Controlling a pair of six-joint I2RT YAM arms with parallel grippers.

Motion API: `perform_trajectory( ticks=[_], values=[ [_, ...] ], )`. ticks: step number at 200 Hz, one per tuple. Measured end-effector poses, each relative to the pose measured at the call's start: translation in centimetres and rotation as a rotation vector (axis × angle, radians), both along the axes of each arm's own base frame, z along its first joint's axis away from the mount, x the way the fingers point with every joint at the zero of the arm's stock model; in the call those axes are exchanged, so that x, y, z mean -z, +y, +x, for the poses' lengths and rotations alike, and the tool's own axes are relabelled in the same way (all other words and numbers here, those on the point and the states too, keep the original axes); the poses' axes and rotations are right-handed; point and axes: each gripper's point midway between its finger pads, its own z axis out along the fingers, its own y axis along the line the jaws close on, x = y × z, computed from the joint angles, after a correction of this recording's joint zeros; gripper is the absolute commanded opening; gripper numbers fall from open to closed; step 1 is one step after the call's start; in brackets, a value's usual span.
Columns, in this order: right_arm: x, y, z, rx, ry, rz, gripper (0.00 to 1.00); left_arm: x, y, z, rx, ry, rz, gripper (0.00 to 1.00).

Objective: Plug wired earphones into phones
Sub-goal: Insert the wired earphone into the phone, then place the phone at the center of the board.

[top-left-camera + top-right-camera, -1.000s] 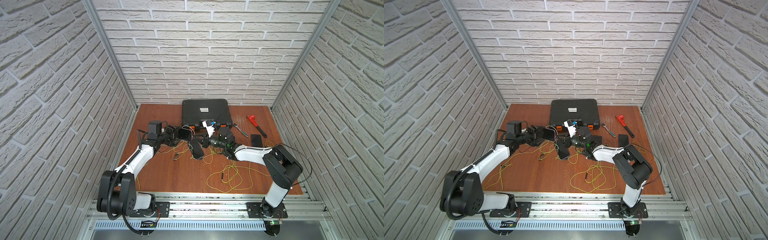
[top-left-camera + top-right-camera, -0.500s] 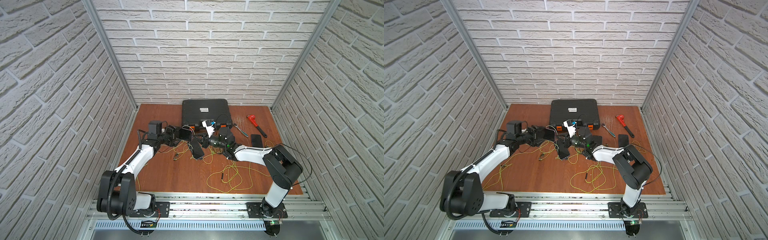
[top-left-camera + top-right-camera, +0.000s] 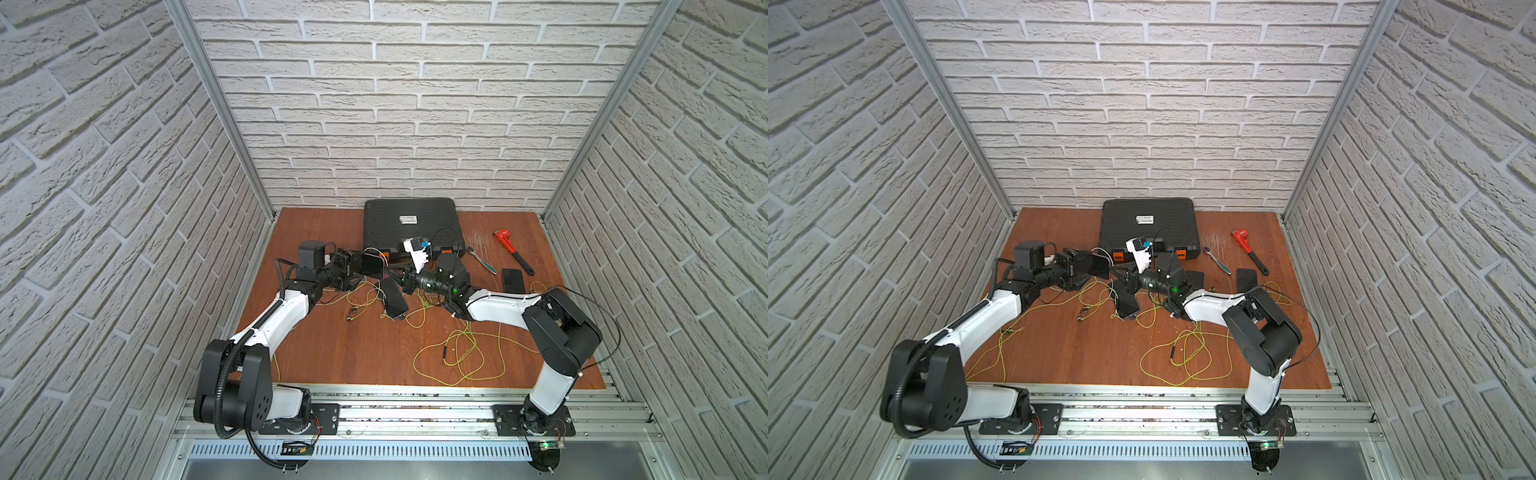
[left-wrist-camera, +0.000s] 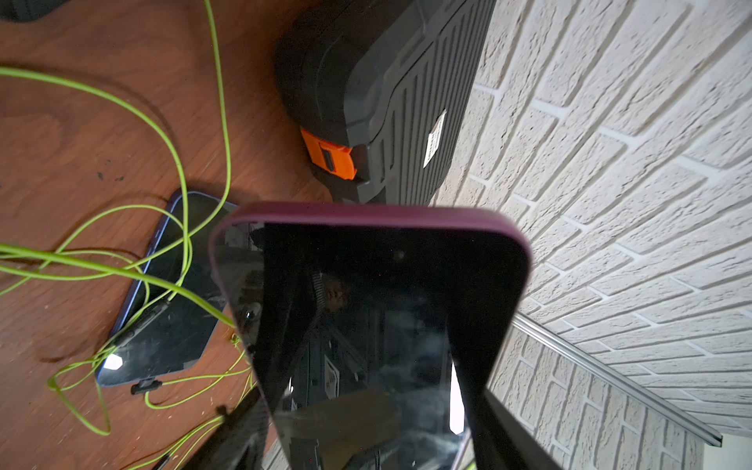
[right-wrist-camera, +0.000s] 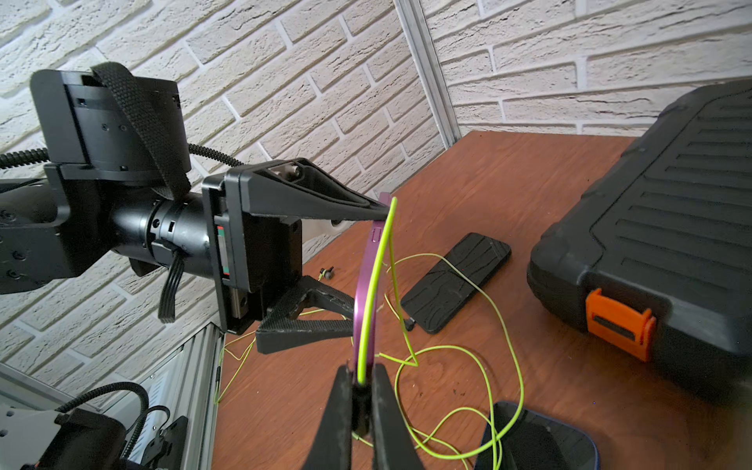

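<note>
L pincer (image 5: 368, 270) clamps phone (image 4: 366, 325) | long axis level, end twd R pincer (image 5: 360, 372) | R nips earphone cord (image 5: 372, 285)

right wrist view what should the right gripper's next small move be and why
Probably ease the right gripper slightly forward, toward the purple edge of the phone. It is shut on the dark end of a yellow-green cord right beside that edge, while the left gripper holds the phone off the table. The port is not visible.

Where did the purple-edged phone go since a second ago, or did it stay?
No. The purple-edged phone stays put, just as close to the black case as before.
</note>
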Motion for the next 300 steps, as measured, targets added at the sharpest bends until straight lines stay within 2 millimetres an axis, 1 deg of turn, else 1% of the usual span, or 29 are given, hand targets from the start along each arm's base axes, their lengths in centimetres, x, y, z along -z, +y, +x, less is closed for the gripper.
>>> perform_trajectory(
  ticks=[7, 13, 17, 27, 31, 38, 45, 57, 60, 67, 73, 89, 105, 118, 137, 165, 184, 202, 214, 229, 242, 250, 259, 266, 272, 282, 287, 289, 300],
  values=[
    [0.0, 0.1, 0.2, 0.000, -0.004, 0.003, 0.08, 0.0, 0.1, 0.2, -0.009, -0.002, 0.000, 0.00],
    [0.0, 0.2, 0.3, 0.000, -0.006, 0.006, 0.13, 0.0, 0.2, 0.3, -0.015, -0.003, 0.002, 0.00],
    [0.1, 0.2, 0.3, 0.001, -0.006, 0.005, 0.18, 0.1, 0.2, 0.3, -0.016, -0.003, 0.002, 0.00],
    [0.2, 0.2, 0.3, 0.003, 0.002, 0.004, 0.40, 0.1, 0.1, 0.1, 0.003, -0.005, 0.003, 0.00],
    [0.2, 0.3, 0.2, -0.001, 0.001, 0.000, 0.47, 0.1, -0.1, 0.0, 0.016, -0.003, -0.001, 0.00],
    [0.5, 0.4, 0.1, -0.006, 0.006, -0.011, 0.56, 0.2, -0.1, -0.4, 0.045, 0.000, 0.013, 0.00],
    [0.9, 0.5, -0.1, -0.012, 0.020, -0.027, 0.61, 0.3, -0.1, -0.9, 0.078, 0.006, 0.035, 0.00],
    [1.7, 0.2, -0.4, -0.016, 0.049, -0.067, 0.69, 0.3, 0.8, -1.2, 0.110, 0.020, 0.081, 0.00],
    [1.8, 0.1, -0.5, -0.018, 0.059, -0.075, 0.73, 0.3, 1.2, -1.3, 0.115, 0.018, 0.101, 0.00],
    [2.2, -0.1, -0.9, -0.024, 0.076, -0.099, 0.76, 0.0, 2.4, -1.2, 0.120, 0.016, 0.136, 0.00],
    [2.3, -0.4, -1.1, -0.026, 0.083, -0.120, 0.82, -0.4, 3.4, -1.1, 0.126, 0.005, 0.164, 0.00],
    [2.2, -1.8, -1.5, -0.024, 0.101, -0.174, 0.86, -1.7, 6.1, -0.8, 0.143, -0.043, 0.245, 0.00],
    [1.6, -3.6, -1.8, -0.008, 0.100, -0.221, 0.88, -2.2, 8.5, -1.0, 0.184, -0.070, 0.338, 0.00],
    [1.3, -5.3, -1.9, 0.018, 0.100, -0.257, 0.88, -1.8, 10.2, -1.1, 0.244, -0.057, 0.451, 0.00],
    [1.4, -8.0, -1.9, 0.066, 0.115, -0.315, 0.88, -0.6, 13.0, -0.9, 0.356, -0.002, 0.687, 0.00],
    [2.4, -12.1, -2.4, 0.163, 0.168, -0.413, 0.88, 2.8, 16.8, -0.6, 0.559, 0.119, 0.958, 0.00],
    [2.1, -14.6, -3.0, 0.237, 0.184, -0.470, 0.89, 5.7, 19.3, -0.3, 0.711, 0.225, 1.079, 0.00],
    [1.2, -16.6, -3.7, 0.295, 0.176, -0.499, 0.89, 8.6, 21.4, 0.6, 0.834, 0.316, 1.148, 0.00],
    [1.0, -17.9, -4.2, 0.332, 0.176, -0.515, 0.89, 10.3, 22.3, 1.4, 0.901, 0.348, 1.174, 0.00],
    [1.2, -19.5, -4.7, 0.377, 0.191, -0.537, 0.89, 12.3, 23.2, 2.5, 0.970, 0.376, 1.197, 0.00],
    [1.7, -20.5, -5.1, 0.404, 0.212, -0.559, 0.89, 13.6, 23.8, 3.4, 1.015, 0.385, 1.213, 0.00],
    [2.0, -21.1, -5.4, 0.419, 0.226, -0.572, 0.89, 14.1, 24.0, 3.9, 1.033, 0.384, 1.223, 0.04],
    [2.2, -21.5, -5.5, 0.430, 0.237, -0.582, 0.89, 14.5, 24.2, 4.4, 1.046, 0.378, 1.231, 0.14],
    [2.3, -21.8, -5.6, 0.438, 0.244, -0.589, 0.89, 14.7, 24.2, 4.8, 1.053, 0.371, 1.236, 0.26],
    [2.3, -22.0, -5.7, 0.445, 0.248, -0.593, 0.90, 14.8, 24.3, 5.3, 1.056, 0.363, 1.241, 0.46],
    [2.4, -22.3, -5.8, 0.454, 0.253, -0.600, 0.91, 14.9, 24.4, 5.8, 1.062, 0.354, 1.244, 0.74],
    [2.4, -22.5, -5.8, 0.459, 0.255, -0.603, 0.91, 15.0, 24.4, 6.1, 1.065, 0.349, 1.245, 0.92],
    [2.4, -22.5, -5.8, 0.461, 0.256, -0.604, 0.91, 15.0, 24.3, 6.1, 1.070, 0.346, 1.244, 0.97],
    [2.5, -22.8, -5.7, 0.469, 0.255, -0.609, 0.96, 15.1, 24.3, 6.3, 1.072, 0.339, 1.240, 0.98]
  ],
)
